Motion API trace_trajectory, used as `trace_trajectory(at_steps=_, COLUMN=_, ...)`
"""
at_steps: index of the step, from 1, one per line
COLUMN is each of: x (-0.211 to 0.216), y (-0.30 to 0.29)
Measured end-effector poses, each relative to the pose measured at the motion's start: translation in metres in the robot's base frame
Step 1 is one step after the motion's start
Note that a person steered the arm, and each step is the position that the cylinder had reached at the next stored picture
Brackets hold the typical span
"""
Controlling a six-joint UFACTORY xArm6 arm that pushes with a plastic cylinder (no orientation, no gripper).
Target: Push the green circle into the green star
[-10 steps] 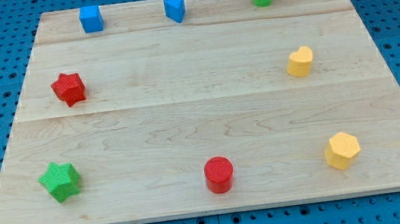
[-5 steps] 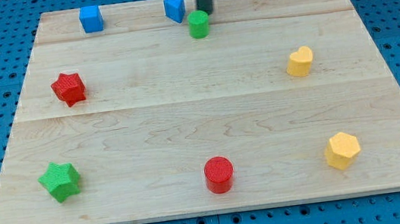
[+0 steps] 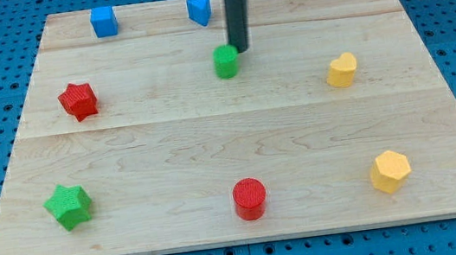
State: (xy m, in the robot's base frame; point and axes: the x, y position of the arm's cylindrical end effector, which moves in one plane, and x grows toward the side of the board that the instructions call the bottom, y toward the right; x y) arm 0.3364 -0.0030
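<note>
The green circle [image 3: 225, 62] stands on the wooden board [image 3: 169, 143], a little above the middle. My tip [image 3: 240, 50] touches its upper right side, and the dark rod rises from there to the view's top. The green star [image 3: 68, 205] lies near the board's bottom left corner, far from the circle and the tip.
A red star [image 3: 78, 100] lies at the left. A blue cube [image 3: 103, 22] and a blue triangle [image 3: 200, 11] are at the top. A yellow heart [image 3: 342, 70] is at the right, a yellow hexagon [image 3: 389, 170] at the bottom right, a red circle [image 3: 249, 199] at the bottom middle.
The green circle has gone from the top right edge leftward and then down toward the middle. My tip has followed it, staying at its upper right side.
</note>
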Motion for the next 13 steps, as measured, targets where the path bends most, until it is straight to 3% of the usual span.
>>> trace_trajectory(at_steps=1, x=0.021, y=-0.047)
trace_trajectory(at_steps=5, x=0.103, y=-0.027)
trace_trajectory(at_steps=7, x=0.152, y=-0.102)
trace_trajectory(at_steps=10, x=0.175, y=-0.044)
trace_trajectory(at_steps=12, x=0.201, y=-0.148)
trace_trajectory(at_steps=13, x=0.199, y=-0.135)
